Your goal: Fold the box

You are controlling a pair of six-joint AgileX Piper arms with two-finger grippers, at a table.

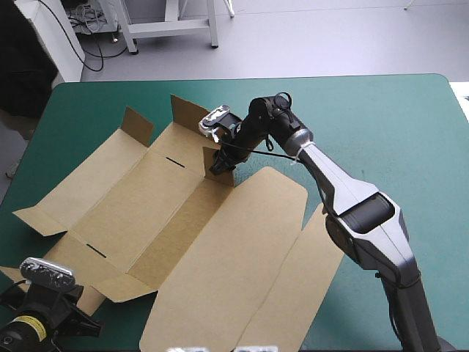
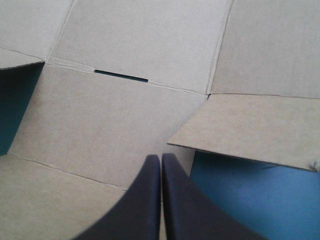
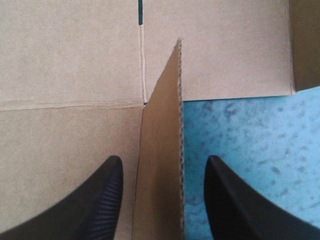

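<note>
Right wrist view had the clearest look: the right gripper (image 3: 162, 162) was spread wide, its black fingers (image 3: 102, 200) standing either side of a small upright flap (image 3: 161, 150). It wasn't pinching the flap yet as far as I could tell, with one finger over the brown board and the other over the bare teal-green cover (image 3: 250, 135). My guess is it straddled the flap so it could clamp it and swing it along the crease. Over on the left wrist view, the left gripper (image 2: 161, 159) was clenched on nothing, tips pressed together, hovering above a panel near a narrow slot (image 2: 121, 76) and beside a slightly lifted corner flap (image 2: 250, 127). It was probably parked there to pin the sheet down if needed. From the high view, the box (image 1: 220, 249) lay mostly flat across the left and middle of the table, with a few short flaps raised on its far side, so the folding looked barely begun.
</note>
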